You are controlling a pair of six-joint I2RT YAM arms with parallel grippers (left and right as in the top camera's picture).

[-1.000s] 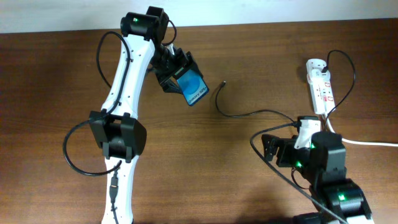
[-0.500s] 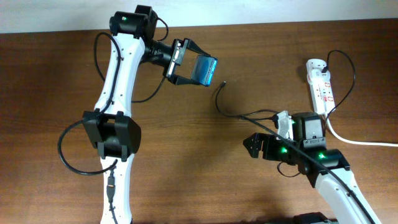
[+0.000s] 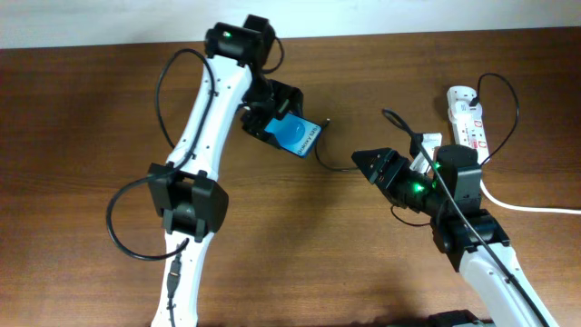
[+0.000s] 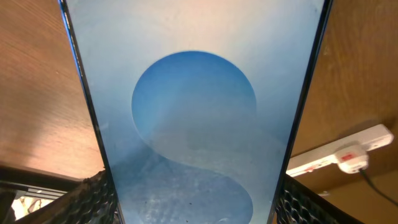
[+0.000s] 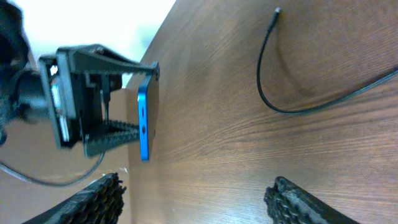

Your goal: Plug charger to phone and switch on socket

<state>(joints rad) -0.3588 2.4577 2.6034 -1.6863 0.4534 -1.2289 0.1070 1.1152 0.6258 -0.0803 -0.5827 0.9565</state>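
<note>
My left gripper (image 3: pixel 277 125) is shut on the phone (image 3: pixel 300 136), a slim handset with a blue-and-white screen, and holds it above the table at the back centre. The phone fills the left wrist view (image 4: pixel 196 106) and shows edge-on in the right wrist view (image 5: pixel 145 118). The charger (image 3: pixel 320 150), a thin black cable, lies curled on the table; its small plug tip (image 3: pixel 327 120) lies just right of the phone and shows in the right wrist view (image 5: pixel 277 10). My right gripper (image 3: pixel 370 162) is open and empty, right of the cable. The socket (image 3: pixel 467 124) is a white power strip at the right.
A thick white cord (image 3: pixel 536 208) runs from the socket off the right edge. The socket with a white plug in it also shows in the left wrist view (image 4: pixel 339 154). Black robot cables loop beside both arms. The table is bare brown wood (image 3: pixel 82 127).
My left gripper has swung the phone down and right, close to the cable's plug tip. My right arm has moved up and turned toward the cable, its jaws open.
</note>
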